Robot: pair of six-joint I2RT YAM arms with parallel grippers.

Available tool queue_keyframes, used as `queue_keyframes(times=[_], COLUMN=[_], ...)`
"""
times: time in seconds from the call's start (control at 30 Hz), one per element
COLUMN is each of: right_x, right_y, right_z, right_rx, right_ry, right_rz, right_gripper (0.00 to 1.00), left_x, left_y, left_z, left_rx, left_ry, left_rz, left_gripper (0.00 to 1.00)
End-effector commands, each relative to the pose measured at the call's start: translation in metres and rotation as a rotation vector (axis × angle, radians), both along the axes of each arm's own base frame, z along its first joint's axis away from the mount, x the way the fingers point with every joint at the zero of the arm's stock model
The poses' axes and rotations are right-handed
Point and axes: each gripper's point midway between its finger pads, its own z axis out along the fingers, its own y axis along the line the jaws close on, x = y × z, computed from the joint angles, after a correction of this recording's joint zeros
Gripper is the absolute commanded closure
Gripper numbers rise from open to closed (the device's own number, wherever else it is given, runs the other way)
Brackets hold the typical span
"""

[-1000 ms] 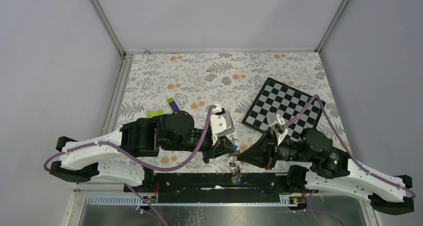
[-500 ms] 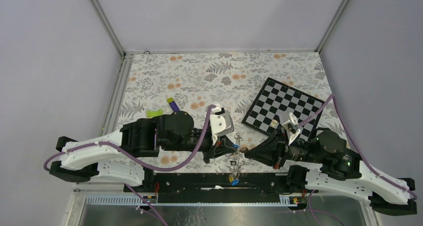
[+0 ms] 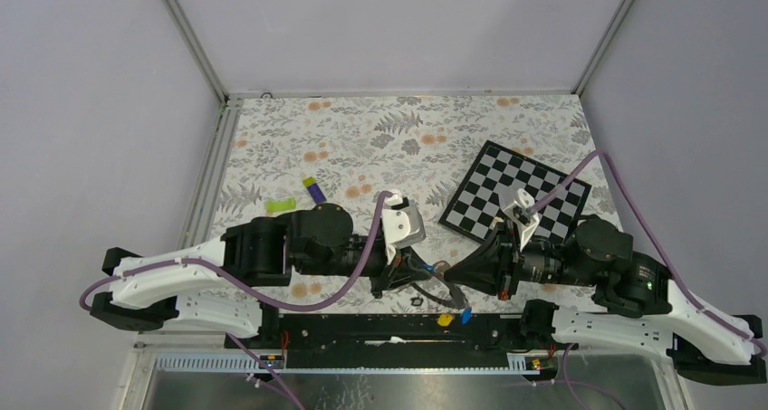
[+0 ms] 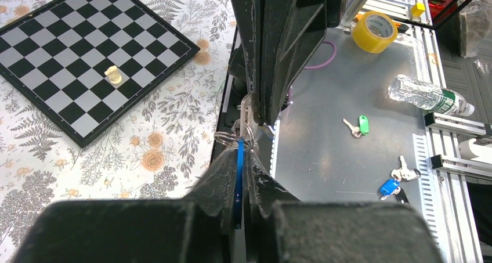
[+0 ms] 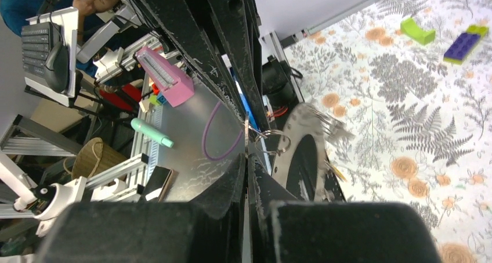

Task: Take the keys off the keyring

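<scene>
Both of my end effectors are clamped shut, nose to nose over the counter's near edge. My left end effector pinches a blue-headed key flat between its fingers. My right end effector nips what looks like a silver key. Small split rings link the two, and the keyring hangs blurred just beyond, more keys on it. I judge the job partly done. Loose keys lie in the metal tray beyond, one green-tagged, yet the bunch is not apart.
</scene>
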Motion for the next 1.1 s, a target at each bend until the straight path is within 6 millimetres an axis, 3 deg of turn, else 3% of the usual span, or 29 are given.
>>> queue_keyframes(times=[0.0,0.23,0.53,1.07], right_x=[-0.006,-0.008,-0.01,-0.007], right_y=[-0.007,-0.01,-0.019,-0.01], right_z=[0.029,0.013,0.013,0.001], right_rx=[0.003,-0.12,-0.172,-0.242], right_ry=[0.053,0.122,0.122,0.129], right_rz=[0.002,-0.001,-0.006,0.004], right_gripper=[1.0,1.0,1.0,1.0], left_x=[0.0,0.0,-0.001,-0.002], left_y=[0.002,0.006,0.008,-0.001], left_z=[0.024,0.029,0.03,0.028], left_rx=[-0.09,-0.105,-0.111,-0.117], left_ry=[-0.004,-0.003,0.008,0.008], left_rz=[0.004,0.005,0.01,-0.003], left_gripper=[0.93,0.86,0.85,0.84])
